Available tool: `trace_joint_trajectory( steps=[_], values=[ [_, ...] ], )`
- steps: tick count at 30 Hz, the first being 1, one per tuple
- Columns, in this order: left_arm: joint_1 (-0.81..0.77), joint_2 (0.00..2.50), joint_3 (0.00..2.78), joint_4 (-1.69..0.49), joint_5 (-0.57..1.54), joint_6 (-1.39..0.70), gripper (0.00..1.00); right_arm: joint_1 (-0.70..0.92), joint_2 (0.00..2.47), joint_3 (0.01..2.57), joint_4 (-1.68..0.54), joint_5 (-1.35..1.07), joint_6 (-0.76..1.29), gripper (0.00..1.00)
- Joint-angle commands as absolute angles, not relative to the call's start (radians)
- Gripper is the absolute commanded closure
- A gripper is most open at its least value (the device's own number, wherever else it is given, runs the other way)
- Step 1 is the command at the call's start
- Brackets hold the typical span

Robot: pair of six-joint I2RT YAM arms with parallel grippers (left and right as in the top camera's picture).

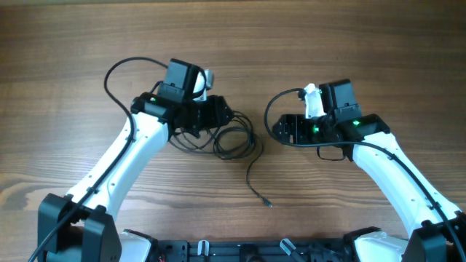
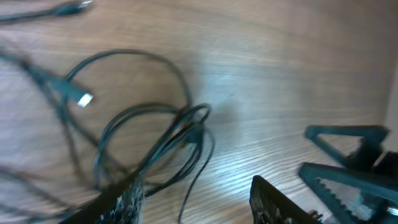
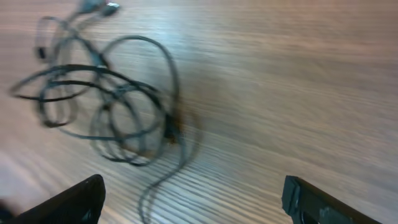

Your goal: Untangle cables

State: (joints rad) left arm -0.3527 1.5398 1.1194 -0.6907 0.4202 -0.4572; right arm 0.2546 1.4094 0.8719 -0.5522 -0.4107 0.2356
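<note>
Wooden table (image 1: 364,44), smooth grain with a soft sheen under the light. The cables (image 1: 233,140) look like black, faintly glossy plastic; the arm shells (image 1: 122,159), shiny white plastic.

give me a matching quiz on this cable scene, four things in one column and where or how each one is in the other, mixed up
Things:
1. tangle of cables
2. plug on the loose cable end
3. left tool
4. right tool

Places or states:
A. open over bare table, off to one side of the tangle
B. looped in a heap near the middle of the table
C. open, right at the tangle's edge
D. lying alone, away from the heap and both tools

Pairs: 1-B, 2-D, 3-C, 4-A
</note>
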Motion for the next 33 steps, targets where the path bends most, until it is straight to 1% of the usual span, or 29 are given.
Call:
trace_joint_trajectory(
  steps=[1,3,7,14,17,21,27,28,30,33],
  values=[
    [-0.322,1.520,1.126,-0.748,0.395,-0.388,0.49,0.274,1.417,0.870,-0.508,-0.538,0.164,0.07],
    [-0.302,1.520,1.126,-0.778,0.350,-0.389,0.51,0.286,1.417,0.870,-0.493,-0.536,0.155,0.07],
    [-0.264,1.520,1.126,-0.785,0.343,-0.389,0.51,0.324,1.417,0.870,-0.465,-0.480,0.152,0.08],
    [-0.267,1.521,1.126,-0.783,0.336,-0.337,0.50,0.382,1.426,0.870,-0.430,-0.416,0.160,0.09],
    [-0.267,1.521,1.126,-0.838,0.340,-0.402,0.51,0.411,1.451,0.870,-0.428,-0.322,0.155,0.09],
    [-0.267,1.522,1.126,-0.904,0.335,-0.432,0.48,0.424,1.496,0.889,-0.443,-0.310,0.150,0.11],
    [-0.267,1.521,1.126,-0.952,0.225,-0.458,0.46,0.431,1.565,0.982,-0.495,-0.311,0.129,0.11],
    [-0.267,1.521,1.126,-0.952,0.223,-0.458,0.46,0.431,1.577,0.990,-0.486,-0.313,0.121,0.12],
    [-0.267,1.521,1.126,-0.951,0.223,-0.458,0.46,0.431,1.601,0.992,-0.445,-0.329,0.115,0.17],
    [-0.267,1.521,1.126,-0.952,0.223,-0.458,0.46,0.431,1.649,0.992,-0.362,-0.371,0.115,0.30]
  ],
)
